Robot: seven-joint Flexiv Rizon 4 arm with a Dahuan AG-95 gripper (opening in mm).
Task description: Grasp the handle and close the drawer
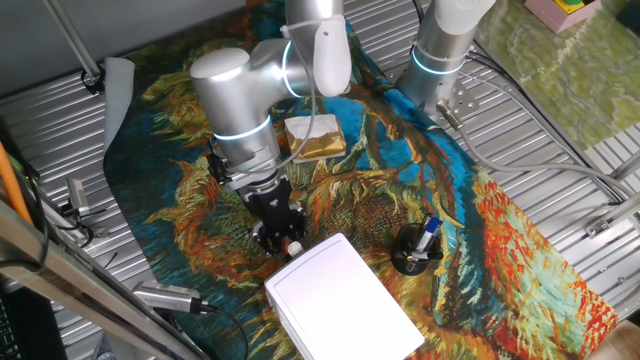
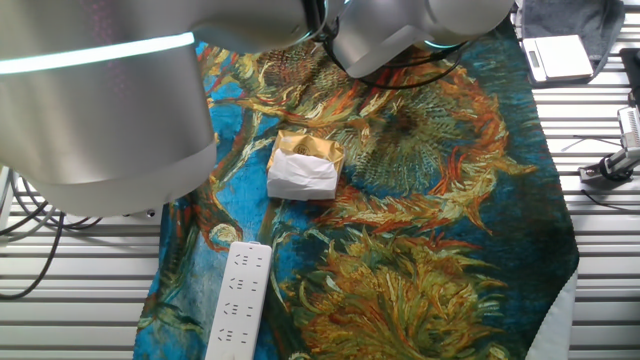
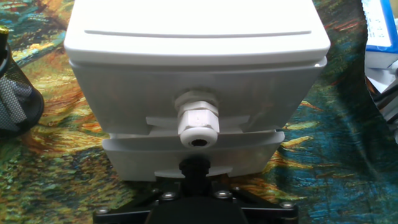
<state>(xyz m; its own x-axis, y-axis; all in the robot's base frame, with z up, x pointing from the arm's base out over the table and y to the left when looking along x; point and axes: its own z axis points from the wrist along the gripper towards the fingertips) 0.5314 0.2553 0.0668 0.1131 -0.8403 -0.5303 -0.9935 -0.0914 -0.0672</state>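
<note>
White moulded plastic fills the hand view: the box (image 3: 198,37) with its flat lid is seen at twelve o'clock, and below it the front of the drawer (image 3: 124,106), which appears almost flush with the box, so little travel is judged to remain. From left to right in that view, a black mesh pen cup (image 3: 15,102) is seen at nine o'clock, the handle (image 3: 198,123) at the centre, and a blue-and-white item at two o'clock, cut off by the frame.

The handle is a small whitish knob with a ribbed collar and a dark hole in its end, projecting straight toward the camera. It is judged stiff, light and rather smooth, so it should be gripped across its ribbed sides and not at its tip. The drawer is judged light and free-sliding; the whole box may skid on the patterned cloth (image 1: 470,200) if pushed hard.

In one fixed view the gripper (image 1: 283,237) is seen just beside the box's near end, at ten o'clock from the lid. Whether its fingers are apart or closed on the knob cannot be told. A tan-and-white soft packet, like tissues, lies well apart.
</note>
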